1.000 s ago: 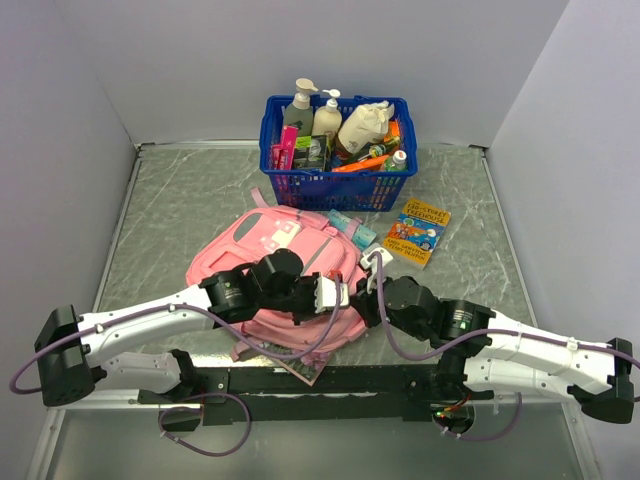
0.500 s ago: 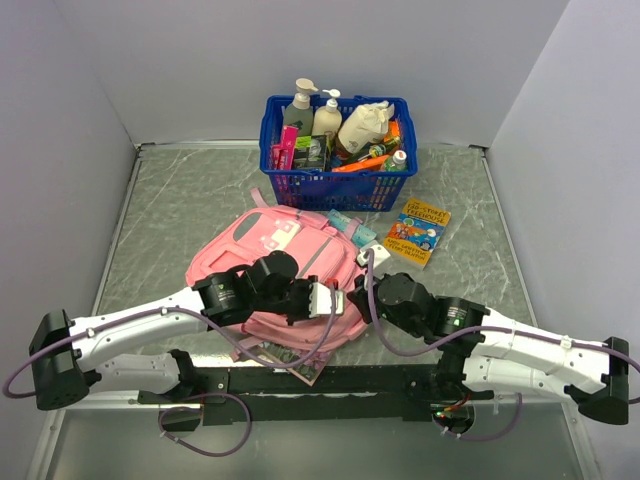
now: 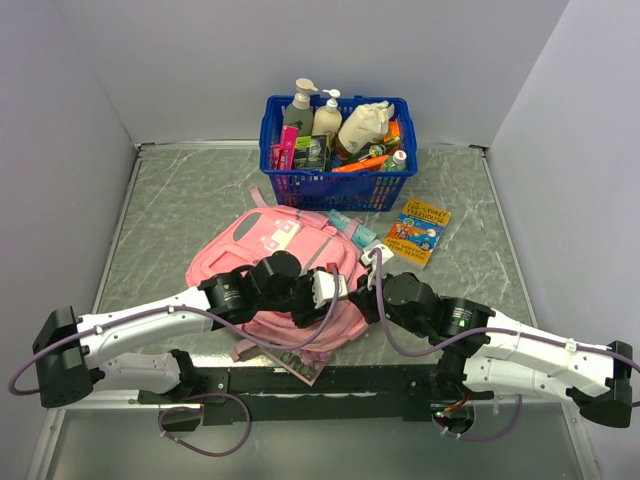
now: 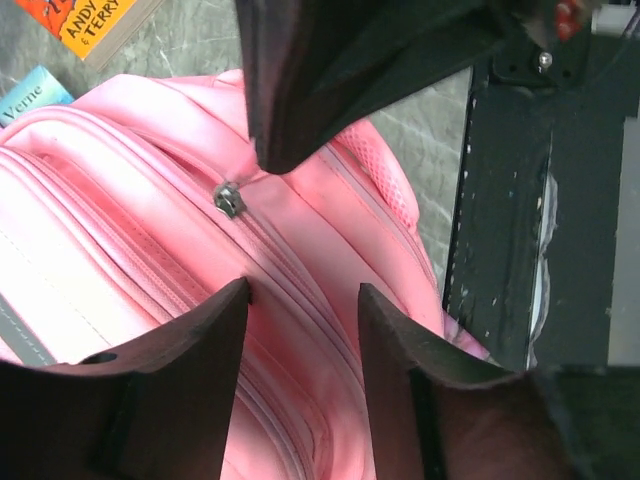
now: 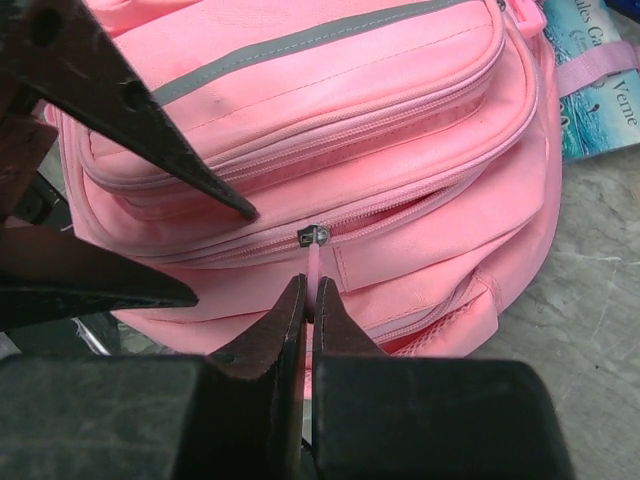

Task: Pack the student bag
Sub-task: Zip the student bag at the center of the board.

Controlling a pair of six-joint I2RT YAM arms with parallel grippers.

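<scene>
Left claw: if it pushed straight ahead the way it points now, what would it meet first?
The student bag: its pink fabric fills the gap just ahead of the open left claw. Depth is unclear from the wrist view, though the bag looks close.

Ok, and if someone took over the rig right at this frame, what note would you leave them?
Left gripper: fingers open, holding nothing, poised over the student bag beside its zip.
Right gripper: fingers shut on the pink zip pull.
Bag lies mid-table; blue basket at the back; orange book and teal book on the right arm's side.
Done: pull gripped.
Left: zip looks closed, so open it, then load items.
</scene>
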